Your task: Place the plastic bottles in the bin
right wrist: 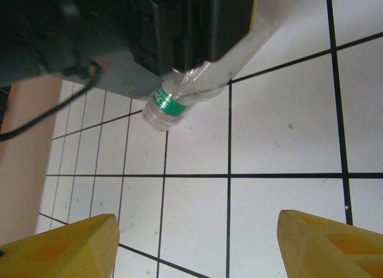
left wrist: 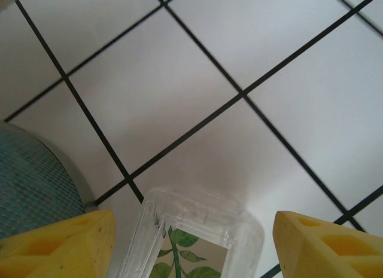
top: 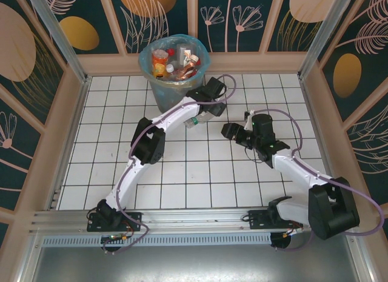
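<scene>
Just beside the grey bin (top: 159, 94), straddling a clear green-ringed bottle (left wrist: 191, 221) with the left gripper (left wrist: 194, 233) spread, flanking it without clamping. Further right, hovering over white tiles (right wrist: 287, 122) with the right gripper (right wrist: 197, 242) gaping and empty.

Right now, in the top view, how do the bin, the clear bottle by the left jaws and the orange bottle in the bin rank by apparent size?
1. bin, by far the largest.
2. clear bottle and orange bottle: alike and both partly hidden, so I cannot rank them.
</scene>
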Action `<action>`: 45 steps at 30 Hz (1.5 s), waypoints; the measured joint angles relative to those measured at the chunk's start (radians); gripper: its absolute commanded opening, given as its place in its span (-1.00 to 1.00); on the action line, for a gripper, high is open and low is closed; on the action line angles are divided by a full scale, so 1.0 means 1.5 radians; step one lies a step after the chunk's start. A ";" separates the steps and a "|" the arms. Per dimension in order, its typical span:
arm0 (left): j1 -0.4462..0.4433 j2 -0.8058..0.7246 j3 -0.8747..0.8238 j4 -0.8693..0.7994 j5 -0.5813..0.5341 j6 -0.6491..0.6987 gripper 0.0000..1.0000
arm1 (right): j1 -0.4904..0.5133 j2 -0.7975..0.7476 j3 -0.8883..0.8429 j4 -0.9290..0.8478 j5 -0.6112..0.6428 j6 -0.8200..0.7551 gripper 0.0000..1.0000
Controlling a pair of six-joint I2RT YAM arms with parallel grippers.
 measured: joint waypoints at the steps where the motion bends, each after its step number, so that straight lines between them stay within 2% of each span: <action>1: 0.001 0.000 -0.007 0.000 0.001 -0.002 0.40 | 0.000 -0.005 0.000 0.000 0.000 0.002 0.42; 6: 0.002 -0.002 -0.043 0.022 0.012 -0.015 0.37 | 0.001 -0.014 0.000 0.000 0.001 0.002 0.42; 12: 0.006 -0.031 -0.102 0.065 0.034 -0.023 0.22 | 0.003 -0.014 0.000 0.000 0.001 0.004 0.42; 21: 0.007 -0.050 -0.132 0.072 0.094 -0.027 0.32 | 0.022 -0.014 0.000 0.002 0.004 0.007 0.42; 28: 0.007 -0.051 -0.137 0.074 0.099 -0.027 0.31 | 0.045 -0.014 0.000 0.002 0.016 0.009 0.42; 34: 0.007 -0.075 -0.191 0.113 0.100 -0.021 0.35 | 0.057 -0.014 0.000 0.002 0.032 0.010 0.42; 41: 0.005 -0.083 -0.258 0.090 0.104 -0.018 0.49 | 0.062 -0.010 0.000 0.002 0.041 0.014 0.42; 45: 0.005 -0.097 -0.280 0.090 0.112 -0.020 0.41 | 0.067 -0.008 0.000 0.002 0.047 0.014 0.42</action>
